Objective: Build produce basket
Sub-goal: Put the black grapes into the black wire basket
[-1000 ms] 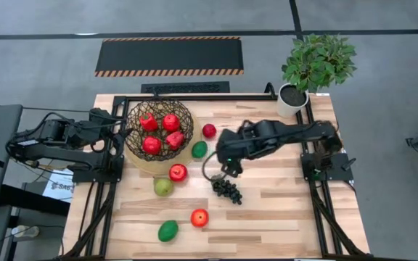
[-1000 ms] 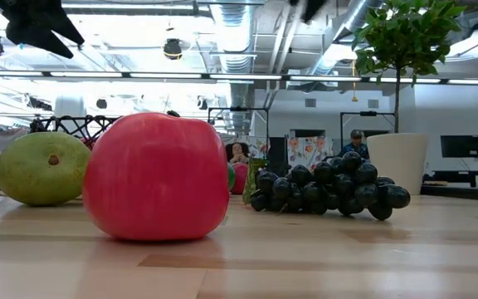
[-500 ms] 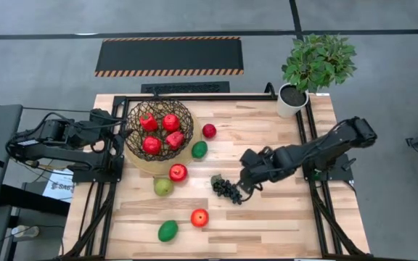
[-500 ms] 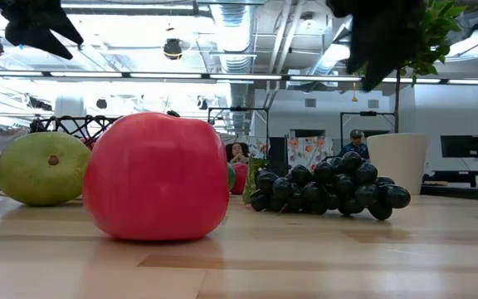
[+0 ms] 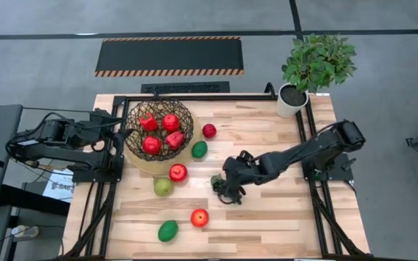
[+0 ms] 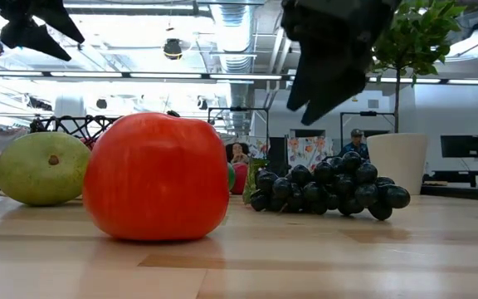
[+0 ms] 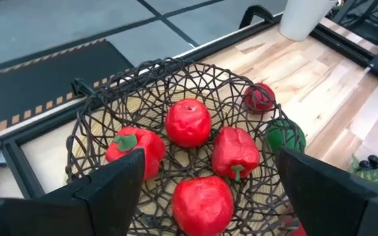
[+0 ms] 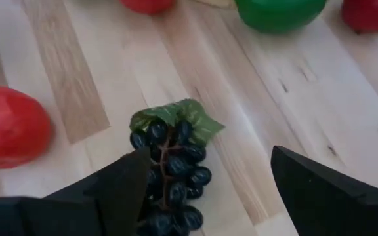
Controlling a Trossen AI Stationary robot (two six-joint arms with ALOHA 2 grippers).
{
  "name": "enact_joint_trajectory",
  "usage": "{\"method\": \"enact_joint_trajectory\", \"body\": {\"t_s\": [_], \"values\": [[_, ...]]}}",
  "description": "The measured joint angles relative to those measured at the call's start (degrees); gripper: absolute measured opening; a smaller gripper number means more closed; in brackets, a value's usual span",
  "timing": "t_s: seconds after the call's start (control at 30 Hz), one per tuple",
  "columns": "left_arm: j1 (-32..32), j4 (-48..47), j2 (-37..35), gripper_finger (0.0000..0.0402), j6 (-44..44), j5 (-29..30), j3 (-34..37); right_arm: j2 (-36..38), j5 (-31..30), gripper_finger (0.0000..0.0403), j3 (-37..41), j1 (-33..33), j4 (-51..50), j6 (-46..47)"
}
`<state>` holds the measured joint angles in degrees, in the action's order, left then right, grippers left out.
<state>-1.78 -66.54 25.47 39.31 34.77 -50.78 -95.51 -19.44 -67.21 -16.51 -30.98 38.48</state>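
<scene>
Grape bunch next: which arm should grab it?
Right. The right gripper hangs open directly over the grape bunch on the table. The left gripper waits open at the basket, across the table from the grapes.

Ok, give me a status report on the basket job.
Right end effector open over grape bunch, not gripping. Left end effector open, waiting at the basket. Four red pieces inside. Nothing blocking the grapes.

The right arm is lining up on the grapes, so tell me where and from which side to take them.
Grip the grape bunch across its narrow width, coming straight down from above. It lies flat on the table, elongated, with the leaf at one end. The right gripper hangs over it with its fingers open on either side, so closing there should catch the thick middle.
</scene>
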Motion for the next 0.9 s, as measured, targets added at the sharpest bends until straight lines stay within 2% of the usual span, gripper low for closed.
{"method": "enact_joint_trajectory", "body": {"t_s": [0.23,0.33,0.53,0.73,0.9], "values": [[-0.02,0.0,0.0,0.033,0.9,1.57,0.0,-1.27,5.77,0.0338,-0.06,2.53,0.09,-1.42],[-0.02,0.02,0.0,0.033,0.59,1.73,0.0,-0.77,6.13,0.034,-0.08,3.19,-0.78,-1.85],[-0.01,0.46,0.0,0.033,0.86,1.98,0.0,-0.76,6.36,0.0347,-0.1,3.99,-0.55,-9.8],[-0.02,0.47,0.0,0.033,-1.02,2.13,0.0,-0.77,8.88,0.0348,-0.32,6.02,-0.05,-8.6],[-0.02,0.48,0.0,0.033,-2.23,2.14,0.0,-0.8,12.52,0.0362,-4.28,7.68,0.33,-9.2]]}}
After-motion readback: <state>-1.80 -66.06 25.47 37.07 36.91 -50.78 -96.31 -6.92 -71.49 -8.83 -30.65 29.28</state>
